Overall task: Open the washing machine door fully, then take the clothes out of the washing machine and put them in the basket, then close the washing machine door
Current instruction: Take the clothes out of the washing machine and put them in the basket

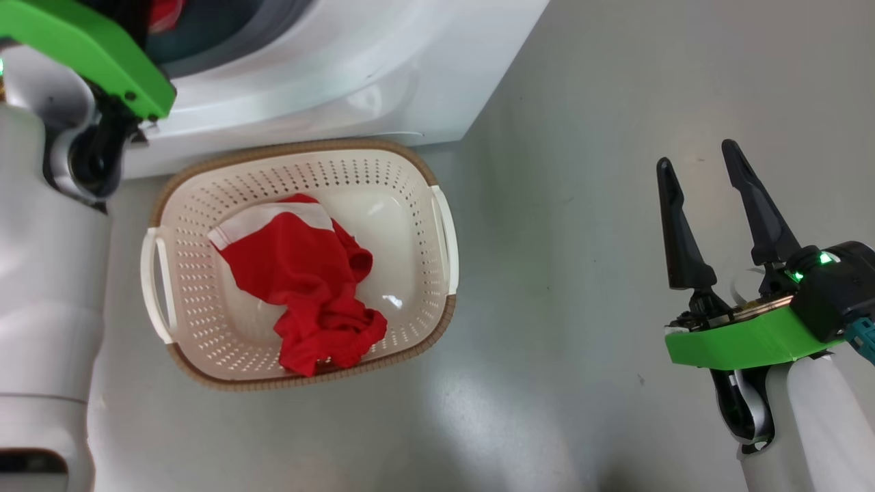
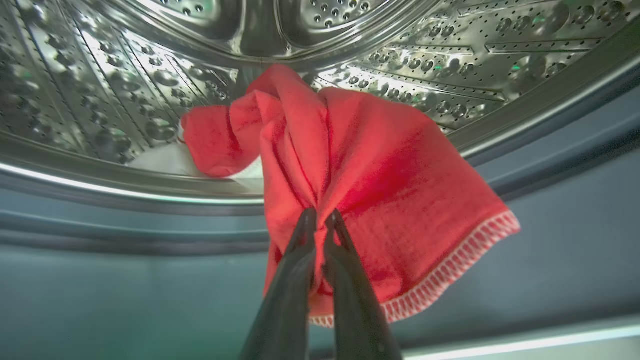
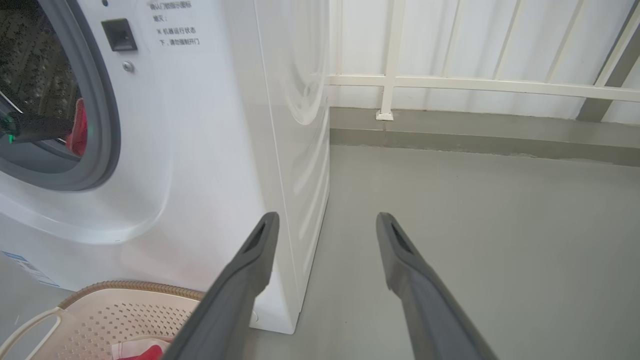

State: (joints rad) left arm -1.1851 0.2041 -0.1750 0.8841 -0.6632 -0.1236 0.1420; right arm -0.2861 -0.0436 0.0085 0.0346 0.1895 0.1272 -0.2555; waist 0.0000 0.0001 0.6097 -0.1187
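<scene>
Left gripper [image 2: 320,216]: we see both dark fingers pinched together on a fold of the red garment [image 2: 380,165], just above its white-stitched hem.
Right gripper [image 1: 696,156]: fingers spread wide with nothing between them, over bare floor [image 1: 581,287], well apart from the basket.
Basket [image 1: 301,146]: on the floor, just in front of the washing machine [image 1: 355,75]. One red piece [image 1: 301,273] lies inside it.
Red garment, lie: draped out over the grey-blue gasket [image 2: 560,165], with its far end trailing back into the drum [image 2: 100,100].
Stage: we judge the grip made and the pull-out not yet begun.
Risk, slip: the pinch takes only a thin fold, so a quick pull could strip the cloth free.
Risk, snag: the trailing end may drag on the drum lip or catch in the gasket.
Risk, stowaway: there is a pale patch under the far end, and we cannot tell whether it is trim or another piece. If it is loose, it could ride out and land on the floor.
Risk, drop: the dangling hem could catch the basket rim, and an early release would put the garment short of the basket.
</scene>
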